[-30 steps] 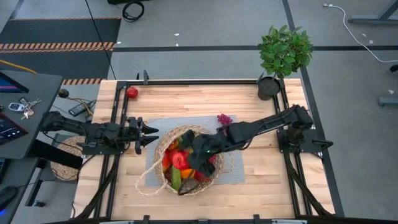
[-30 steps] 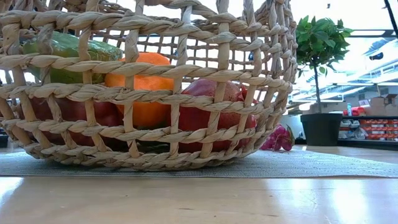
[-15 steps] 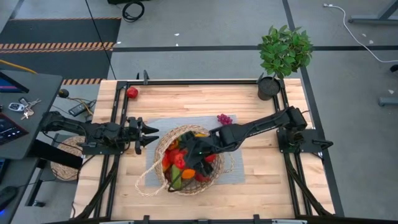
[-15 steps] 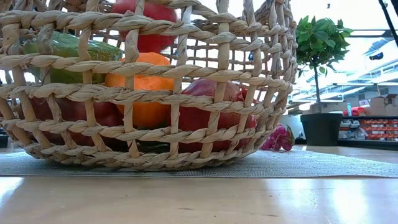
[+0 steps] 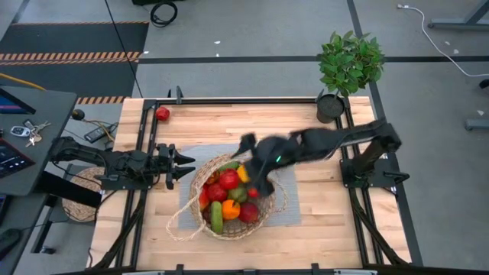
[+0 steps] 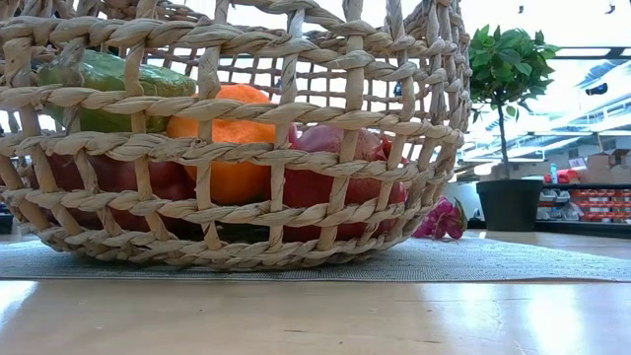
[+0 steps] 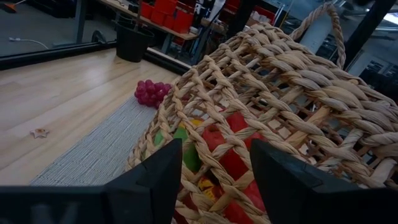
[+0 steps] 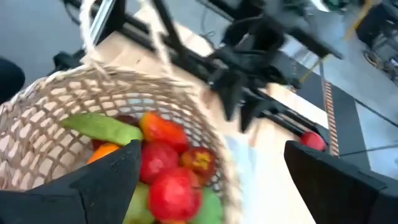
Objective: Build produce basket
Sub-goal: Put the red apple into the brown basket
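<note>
The wooden table [image 5: 321,221] carries a grey mat [image 5: 294,200], and on it sits the basket [image 5: 269,217], heaped with the produce [image 5: 228,197]. The right arm reaches over the basket's far right rim, its gripper [image 5: 256,164] spread wide and empty, hiding the mat's far part from above. The left gripper [image 5: 186,165] waits just left of the basket, fingers half open. A potted plant [image 5: 350,65] stands at the far right corner. A lone red apple [image 5: 162,114] lies far left. Purple grapes [image 7: 151,93] rest on the mat behind the basket.

Materials, basket area
Basket [image 5: 231,200]: rough tan woven wicker. Beneath it, matt grey woven mat [image 5: 290,205] on smooth pale wood table [image 5: 229,122].
</note>
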